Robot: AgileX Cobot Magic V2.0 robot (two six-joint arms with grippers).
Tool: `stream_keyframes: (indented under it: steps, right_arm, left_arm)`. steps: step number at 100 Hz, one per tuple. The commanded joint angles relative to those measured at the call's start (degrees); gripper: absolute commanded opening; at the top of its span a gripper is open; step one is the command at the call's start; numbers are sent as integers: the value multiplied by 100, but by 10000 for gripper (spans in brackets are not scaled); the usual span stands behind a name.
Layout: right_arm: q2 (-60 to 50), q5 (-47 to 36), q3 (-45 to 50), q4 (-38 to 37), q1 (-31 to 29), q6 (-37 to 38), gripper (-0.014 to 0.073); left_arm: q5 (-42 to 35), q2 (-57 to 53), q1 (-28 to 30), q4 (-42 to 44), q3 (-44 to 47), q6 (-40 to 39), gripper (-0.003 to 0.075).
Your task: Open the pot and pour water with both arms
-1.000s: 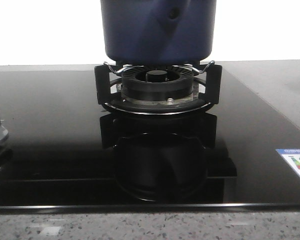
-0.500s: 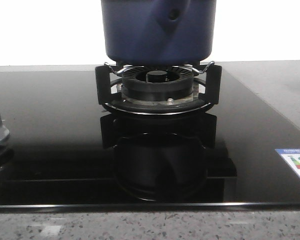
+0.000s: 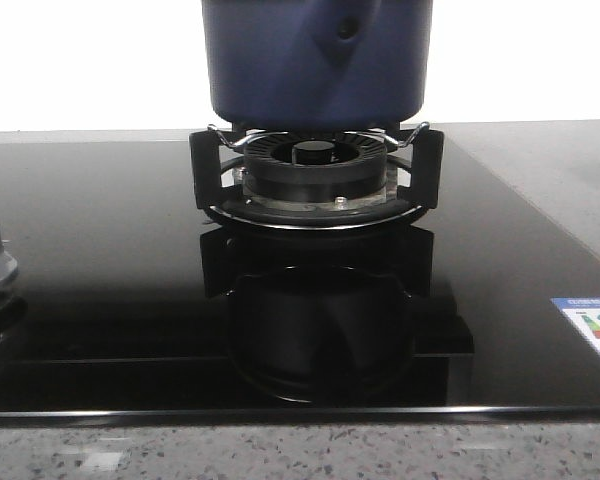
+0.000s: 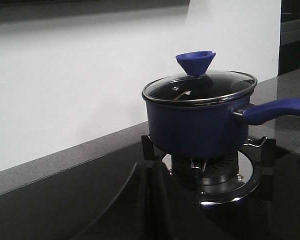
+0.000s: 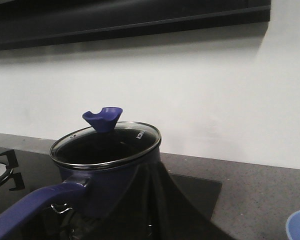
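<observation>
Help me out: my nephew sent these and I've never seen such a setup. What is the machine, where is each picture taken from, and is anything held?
It is a two-armed robot with a claw on each arm. One camera looks forward from the robot; the other two ride on its wrists. On the black glass hob, a navy pot sits on the burner stand. Its glass lid with a blue knob is on, and its long handle sticks out. The dark shapes low in the wrist pictures are probably the claws; whether they are open is unclear. Nothing seems held.
</observation>
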Motion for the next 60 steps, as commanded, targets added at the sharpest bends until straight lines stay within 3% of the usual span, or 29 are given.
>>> stream_keyframes:
  steps: [1,43,60]
  right_arm:
    - [25,-199,-146,-192,-1,-73,-71]
    - [25,-199,-146,-192,-1,-73,-71]
    - [25,-199,-146,-192,-1,-73,-71]
  left_arm:
    - [2,32,13,-298,-167,-50,-20]
    - [2,32,13,-325,-167,-50,-20]
    - [-446,32,13,-475,-199,-50,-20]
